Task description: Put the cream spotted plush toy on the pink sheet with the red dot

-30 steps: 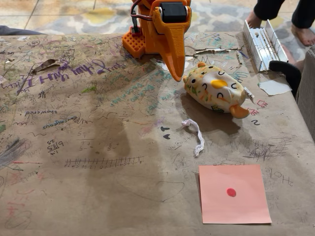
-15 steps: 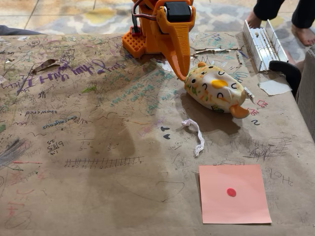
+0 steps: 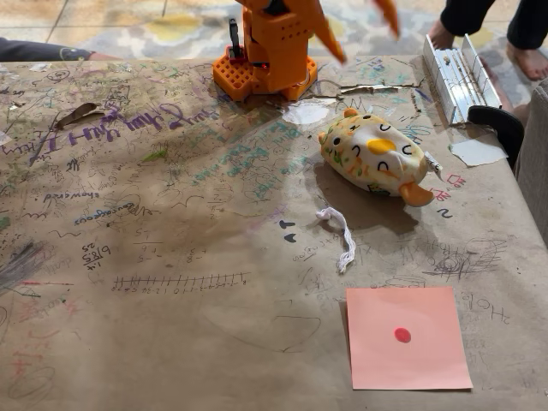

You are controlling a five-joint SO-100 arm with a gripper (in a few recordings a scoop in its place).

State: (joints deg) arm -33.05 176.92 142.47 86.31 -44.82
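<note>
bench [image 3: 128,257]: scribbled brown paper | arm base [image 3: 261,60]: orange, at far edge | hand [image 3: 360,21]: raised high, fingers spread, holding nothing | pink sheet [image 3: 408,337]: near right, bare, red dot uncovered | plush toy [image 3: 372,157]: on its side, well apart from sheet | progress: nothing grasped; pick and place left

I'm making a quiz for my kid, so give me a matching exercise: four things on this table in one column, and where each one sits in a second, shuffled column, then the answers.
Things:
1. cream spotted plush toy
2. pink sheet with the red dot
3. white string
4. orange arm base

Places:
A. top centre of the table
B. bottom right, bare
C. right of centre, lying on the brown paper
D. between the toy and the sheet

Pairs: 1-C, 2-B, 3-D, 4-A
</note>
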